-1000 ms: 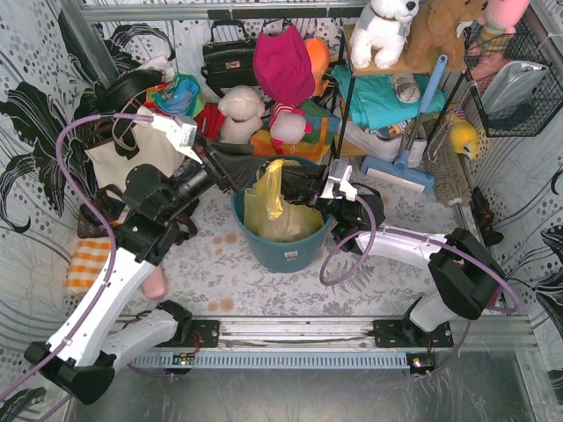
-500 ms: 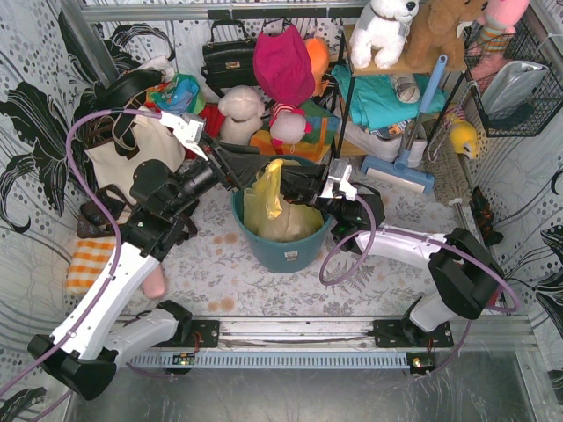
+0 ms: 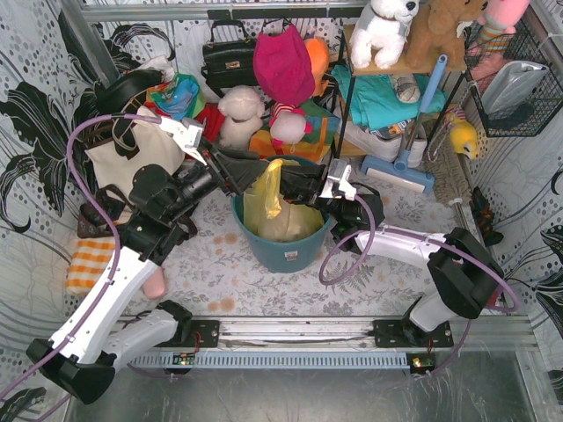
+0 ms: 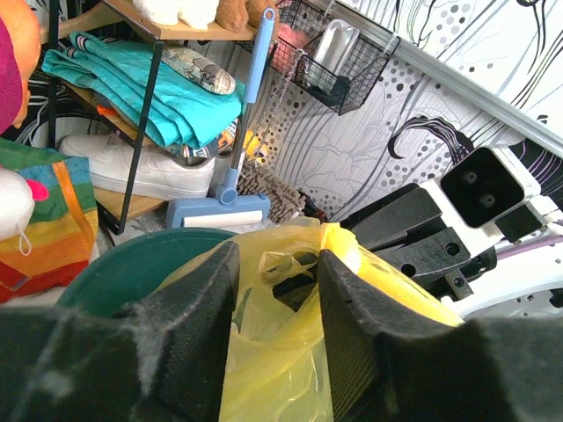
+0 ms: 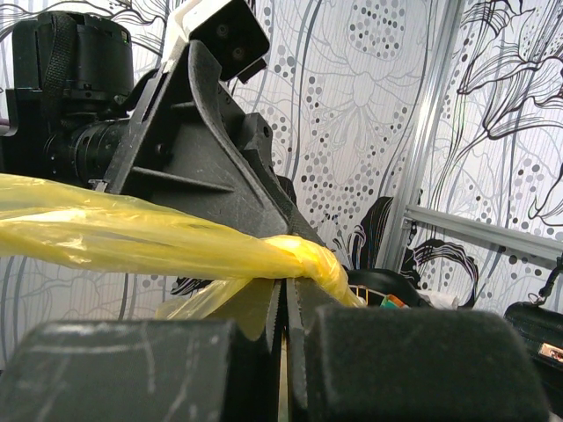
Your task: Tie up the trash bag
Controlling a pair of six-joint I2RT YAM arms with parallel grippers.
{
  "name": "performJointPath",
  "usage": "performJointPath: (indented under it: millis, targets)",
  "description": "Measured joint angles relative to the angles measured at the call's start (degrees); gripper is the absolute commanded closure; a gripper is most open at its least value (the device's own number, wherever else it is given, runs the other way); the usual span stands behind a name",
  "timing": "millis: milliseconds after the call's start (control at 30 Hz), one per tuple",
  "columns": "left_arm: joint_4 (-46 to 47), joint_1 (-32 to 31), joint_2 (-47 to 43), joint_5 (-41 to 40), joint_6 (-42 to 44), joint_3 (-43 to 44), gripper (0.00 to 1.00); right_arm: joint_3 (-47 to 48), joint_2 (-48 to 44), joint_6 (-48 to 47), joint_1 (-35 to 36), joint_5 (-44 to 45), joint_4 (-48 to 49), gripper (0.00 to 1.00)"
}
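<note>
right gripper (image 5: pixel 286 303) clenches the trash bag (image 3: pixel 264 207) neck at frame centre; left gripper (image 4: pixel 274 272) straddles it, closing. excess pull may tear the film.

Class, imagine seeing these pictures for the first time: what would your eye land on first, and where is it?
The bright yellow trash bag stands up out of the teal bin in the middle of the top view. The left gripper and right gripper meet over it from either side, the right one's jaws pinched on a twisted strand of plastic. Behind, a white plush dog sits high among the clutter.
</note>
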Motion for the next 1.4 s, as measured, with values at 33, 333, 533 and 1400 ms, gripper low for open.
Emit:
performJointPath:
  millis: [33,333,533,1400]
  targets:
    - [0.0,0.0,0.0,0.04,-0.04,-0.09,0.57,0.02,0.0,0.0,0.0,0.0,0.0,1.0]
    - [1.18,0.0,0.07,1.07,-0.52,-0.24,0.94,0.09,0.13,0.0,0.0,-0.02,-0.09,1.0]
    - [1.75,0.0,0.26,1.64,-0.48,-0.17,0.99,0.09,0.13,0.0,-0.02,0.02,-0.04,1.0]
    - [2.19,0.0,0.83,2.21,1.73,4.26,1.0,-0.96,-0.92,0.15,0.0,0.07,0.04,0.58]
